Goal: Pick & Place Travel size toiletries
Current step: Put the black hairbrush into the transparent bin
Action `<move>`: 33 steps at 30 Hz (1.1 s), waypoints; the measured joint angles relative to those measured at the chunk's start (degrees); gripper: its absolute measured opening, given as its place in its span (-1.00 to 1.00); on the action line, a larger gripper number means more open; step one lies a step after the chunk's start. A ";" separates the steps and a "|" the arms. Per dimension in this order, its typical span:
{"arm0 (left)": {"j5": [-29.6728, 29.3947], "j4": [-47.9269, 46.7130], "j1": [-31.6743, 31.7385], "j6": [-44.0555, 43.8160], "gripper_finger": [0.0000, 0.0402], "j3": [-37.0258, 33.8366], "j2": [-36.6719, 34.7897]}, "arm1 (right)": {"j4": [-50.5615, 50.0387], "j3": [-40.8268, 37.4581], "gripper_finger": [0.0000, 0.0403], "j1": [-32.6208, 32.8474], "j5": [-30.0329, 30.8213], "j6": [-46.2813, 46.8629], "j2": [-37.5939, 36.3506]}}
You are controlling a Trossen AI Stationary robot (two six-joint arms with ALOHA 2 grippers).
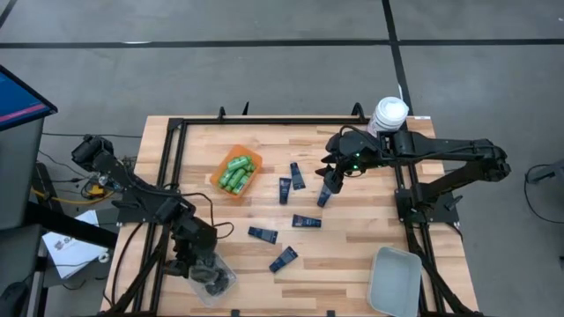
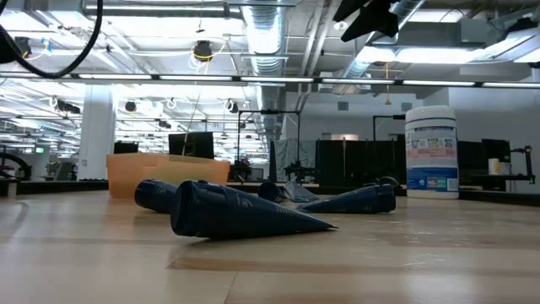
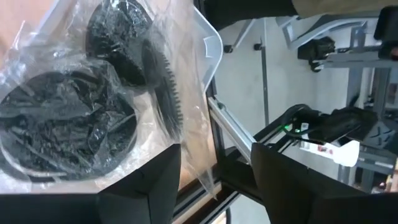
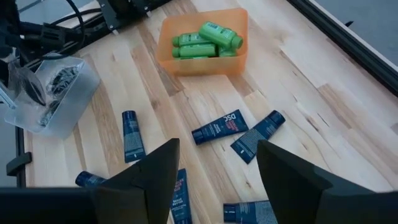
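Black pieces in clear packets (image 3: 74,118) fill the clear bin (image 1: 214,280) under the left end effector (image 1: 187,258), fingers apart and empty; right end effector (image 1: 333,176), also apart, hovers over scattered navy tubes (image 4: 221,127), likely descending next to grasp one.

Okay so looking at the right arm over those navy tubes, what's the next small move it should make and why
Probably lower the right gripper onto the navy tube just beneath it. Its fingers stand open and hold nothing, several tubes lie loose on the table, and the grey bin appears empty, while the green bottles already sit in the orange bin.
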 joint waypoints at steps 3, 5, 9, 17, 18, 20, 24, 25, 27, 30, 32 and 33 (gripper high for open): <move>0.00 -0.31 0.47 -1.86 -0.07 0.00 -1.98 | 0.00 0.00 0.01 0.00 0.00 -0.31 -0.01; -0.01 -0.44 1.05 -3.58 -0.09 0.00 -3.74 | 0.00 0.00 0.00 0.00 0.02 -1.24 0.00; -0.96 -0.38 2.85 -6.28 -0.15 0.00 -8.23 | 0.00 0.00 -0.03 -0.39 0.04 -1.48 0.00; -15.74 -0.12 5.84 -6.80 -0.62 0.01 -15.08 | 0.01 0.00 -0.07 -1.10 0.14 -1.47 0.00; -17.58 -0.10 6.07 -6.38 -0.71 0.04 -15.04 | 0.01 0.00 -0.08 -1.09 0.15 -1.46 0.00; -19.85 -0.03 6.19 -5.03 -0.89 0.04 -13.93 | 0.01 0.00 -0.09 -1.07 0.15 -1.46 0.00; -20.34 0.02 6.08 -2.31 -0.96 0.04 -8.52 | 0.00 0.00 -0.11 -1.07 0.17 -1.44 0.09; -19.84 0.03 5.94 -2.19 -0.97 0.04 -6.87 | 0.02 0.00 -0.12 -1.07 0.17 -1.44 0.09; -18.13 0.16 5.55 -1.76 -0.99 0.02 -3.42 | 0.00 0.00 -0.13 -1.07 0.17 -1.35 0.09; -14.61 0.47 4.35 -0.68 -0.99 0.02 1.50 | 0.00 0.00 -0.15 -1.03 0.17 -1.34 0.09; -13.17 0.65 3.25 -0.61 -1.00 0.02 4.11 | 0.00 0.00 -0.15 -1.04 0.17 -1.33 0.09; -12.72 0.76 2.67 -0.62 -1.00 0.02 5.19 | 0.00 0.00 -0.16 -1.05 0.17 -1.35 0.09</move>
